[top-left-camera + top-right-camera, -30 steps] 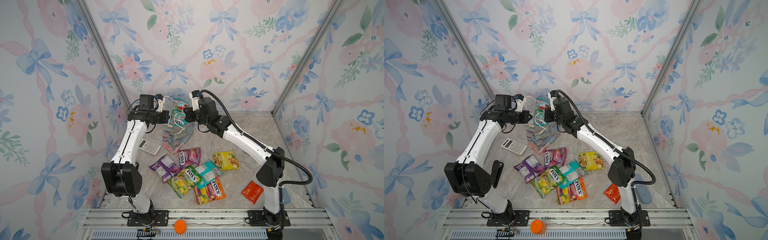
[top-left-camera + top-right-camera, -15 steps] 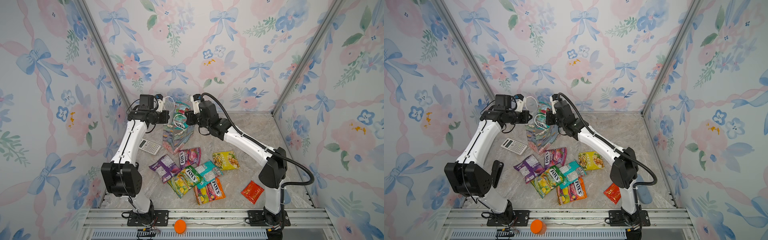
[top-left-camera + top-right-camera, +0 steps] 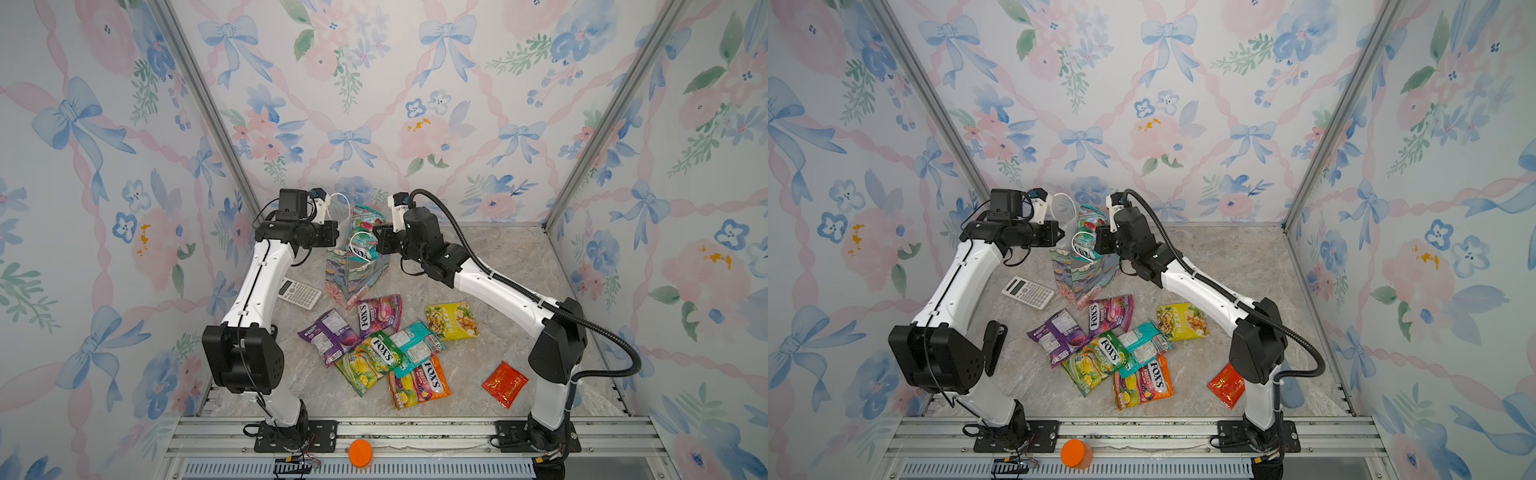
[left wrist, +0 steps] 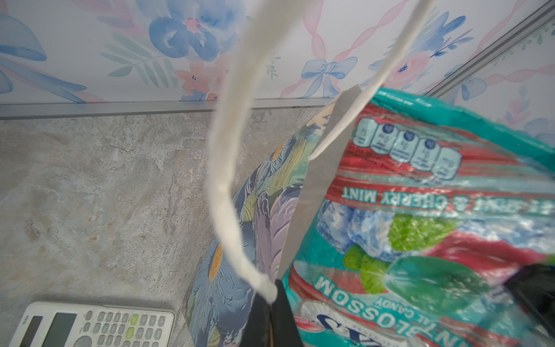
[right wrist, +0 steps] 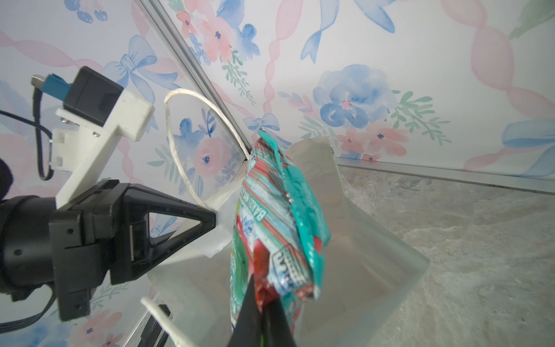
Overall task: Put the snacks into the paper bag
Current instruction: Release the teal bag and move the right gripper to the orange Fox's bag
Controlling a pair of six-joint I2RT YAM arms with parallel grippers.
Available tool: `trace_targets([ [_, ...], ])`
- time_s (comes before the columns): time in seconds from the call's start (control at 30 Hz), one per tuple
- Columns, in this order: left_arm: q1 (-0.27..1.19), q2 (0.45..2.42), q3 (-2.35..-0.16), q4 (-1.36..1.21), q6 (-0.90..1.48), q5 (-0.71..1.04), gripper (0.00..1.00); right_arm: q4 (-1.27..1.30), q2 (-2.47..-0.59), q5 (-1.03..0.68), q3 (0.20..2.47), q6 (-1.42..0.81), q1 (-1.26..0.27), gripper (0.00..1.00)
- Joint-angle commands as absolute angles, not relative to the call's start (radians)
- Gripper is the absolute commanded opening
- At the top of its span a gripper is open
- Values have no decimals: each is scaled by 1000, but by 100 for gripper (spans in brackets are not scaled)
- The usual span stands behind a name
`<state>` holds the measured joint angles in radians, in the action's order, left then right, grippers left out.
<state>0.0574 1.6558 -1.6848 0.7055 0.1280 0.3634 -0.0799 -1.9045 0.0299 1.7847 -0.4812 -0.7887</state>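
Note:
The flowered paper bag (image 3: 353,278) (image 3: 1084,278) stands at the back of the table. My left gripper (image 3: 332,236) (image 4: 270,318) is shut on the bag's rim, just where a white cord handle (image 4: 228,150) enters. My right gripper (image 3: 376,241) (image 5: 262,318) is shut on a teal-and-red mint packet (image 3: 365,222) (image 5: 270,210). The packet stands upright in the bag's open mouth, against the white lining (image 5: 360,240). Loose snacks lie in front: purple (image 3: 330,334), pink (image 3: 378,311), green-yellow (image 3: 370,361), teal (image 3: 417,343), orange (image 3: 419,382), yellow (image 3: 451,320) and a red sachet (image 3: 505,383).
A grey-white calculator (image 3: 299,293) (image 4: 90,324) lies left of the bag, under my left forearm. An orange disc (image 3: 360,453) sits on the front rail. Flowered walls close in the back and both sides, with the bag close to the back wall.
My right gripper has sunk slightly with the mint packet at the bag's mouth. The left gripper has kept its hold and place.

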Motion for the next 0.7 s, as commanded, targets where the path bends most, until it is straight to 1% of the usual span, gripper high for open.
trace_targets([
  [0.0, 49, 1651, -1671, 726, 139, 358, 0, -2, -1859, 18, 1762, -522, -799, 0],
  [0.2, 48, 1649, -1671, 726, 138, 358, 0, 10, -1854, 20, 1736, -536, -801, 0],
  [0.23, 49, 1650, -1670, 727, 138, 357, 0, 7, -1855, 21, 1736, -537, -802, 3],
  [0.27, 47, 1652, -1671, 726, 139, 358, 0, 3, -1857, 21, 1740, -536, -800, 7],
  [0.3, 48, 1652, -1672, 727, 138, 359, 0, -3, -1860, 19, 1748, -534, -801, 15],
  [0.37, 48, 1651, -1669, 726, 139, 359, 0, -21, -1864, 13, 1764, -525, -801, 39],
  [0.43, 48, 1652, -1670, 726, 138, 359, 0, -33, -1864, 12, 1779, -512, -800, 57],
  [0.53, 48, 1651, -1669, 727, 137, 356, 0, -49, -1858, 18, 1801, -496, -793, 76],
  [0.67, 46, 1652, -1669, 727, 137, 354, 0, -81, -1855, 10, 1838, -473, -780, 90],
])
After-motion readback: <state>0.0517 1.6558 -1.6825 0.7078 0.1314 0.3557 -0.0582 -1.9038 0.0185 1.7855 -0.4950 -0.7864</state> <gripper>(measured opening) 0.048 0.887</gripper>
